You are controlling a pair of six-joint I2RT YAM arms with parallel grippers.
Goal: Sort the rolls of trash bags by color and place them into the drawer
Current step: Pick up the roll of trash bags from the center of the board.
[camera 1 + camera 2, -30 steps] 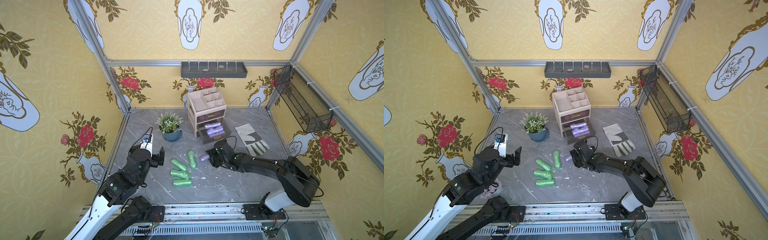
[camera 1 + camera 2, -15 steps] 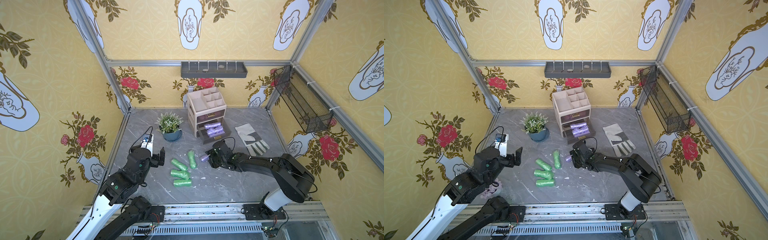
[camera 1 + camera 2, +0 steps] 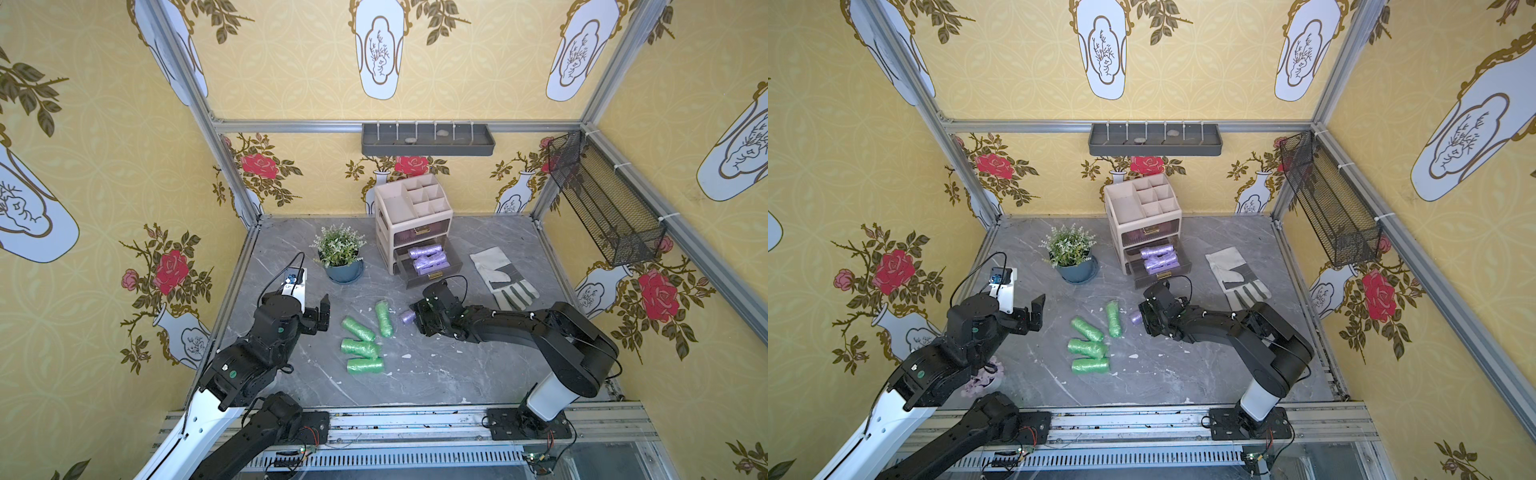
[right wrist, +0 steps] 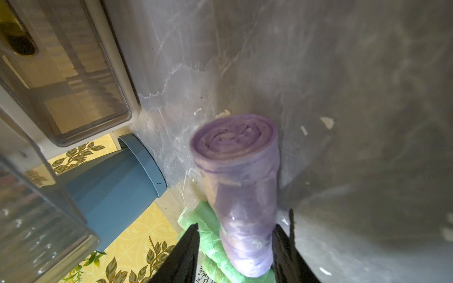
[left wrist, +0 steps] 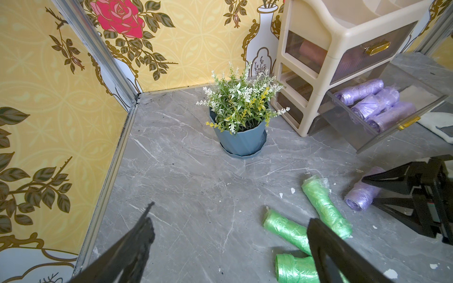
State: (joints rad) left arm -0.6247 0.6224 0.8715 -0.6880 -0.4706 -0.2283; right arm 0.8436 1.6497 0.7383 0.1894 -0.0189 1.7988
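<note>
**Right hand closes in around the lilac roll**
The right hand (image 3: 416,319) edges a little forward and its fingers (image 4: 289,257) draw nearer each other, so the lilac roll (image 4: 240,186) on the tabletop (image 3: 436,374) now lies between them, close against one finger, a gap at the other.

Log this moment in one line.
left pincer open | right pincer open around lilac roll | four green rolls on table | drawer open, holding lilac rolls

green rolls (image 3: 361,348) | lilac rolls (image 3: 428,259) | blue pot (image 3: 344,272) | grey marbled table (image 3: 436,374) | yellow rose wallpaper (image 3: 291,83)
</note>
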